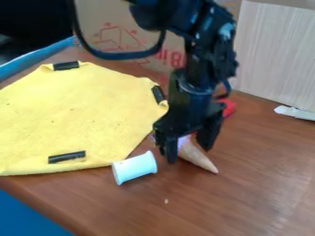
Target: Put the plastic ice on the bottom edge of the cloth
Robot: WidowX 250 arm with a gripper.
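The black gripper (189, 144) hangs low over the wooden table, right of the yellow cloth, directly at the plastic ice. This plastic ice (197, 156) looks like a tan ice cream cone with a pale pinkish top. Its tip points to the lower right, and the gripper partly hides its upper end. Whether it is gripped is unclear. The yellow cloth (73, 115) lies spread over the left side of the table, its bottom edge running along the table's front left.
A white spool-like cylinder (135, 168) lies between the cloth's lower right corner and the gripper. Black strips (66, 157) sit on the cloth's edges. Behind the gripper is a red object (228, 107). A cardboard box (117, 34) and a pale panel (277, 50) stand at the back.
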